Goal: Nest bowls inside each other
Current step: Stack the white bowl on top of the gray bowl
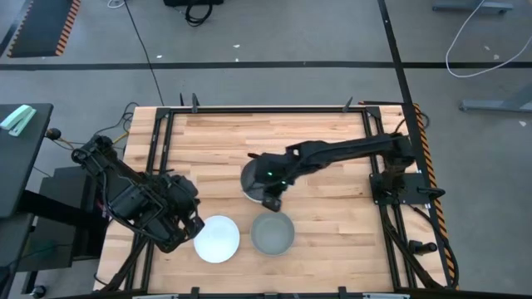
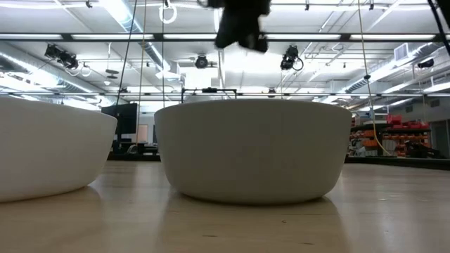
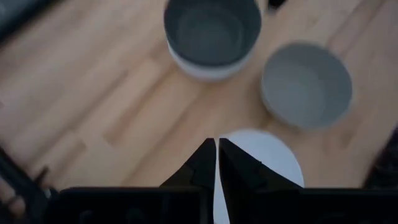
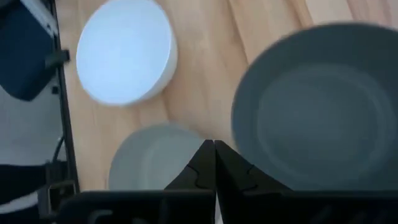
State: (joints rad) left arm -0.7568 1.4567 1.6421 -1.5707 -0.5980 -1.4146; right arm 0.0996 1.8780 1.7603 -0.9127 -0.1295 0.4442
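Closest to the low camera stands the mid grey bowl (image 1: pixel 273 233), alone on the wooden table (image 1: pixel 332 208), with the white bowl (image 1: pixel 217 239) just beside it, also alone. Behind the mid grey bowl, near it, a dark grey bowl (image 1: pixel 252 177) already sits inside a white one (image 3: pixel 208 67). So I judge the nesting partly done; two loose bowls remain. The right gripper (image 1: pixel 272 200) hovers between this stack and the mid grey bowl, fingers together, holding nothing. The left gripper (image 1: pixel 193 224) waits beside the white bowl, fingers together, empty.

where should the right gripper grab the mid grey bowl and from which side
Judging by its pose, take the mid grey bowl by its thin rim, coming straight down. It sits upright and open, apart from the white bowl. The right gripper, fingers shut, must open first.
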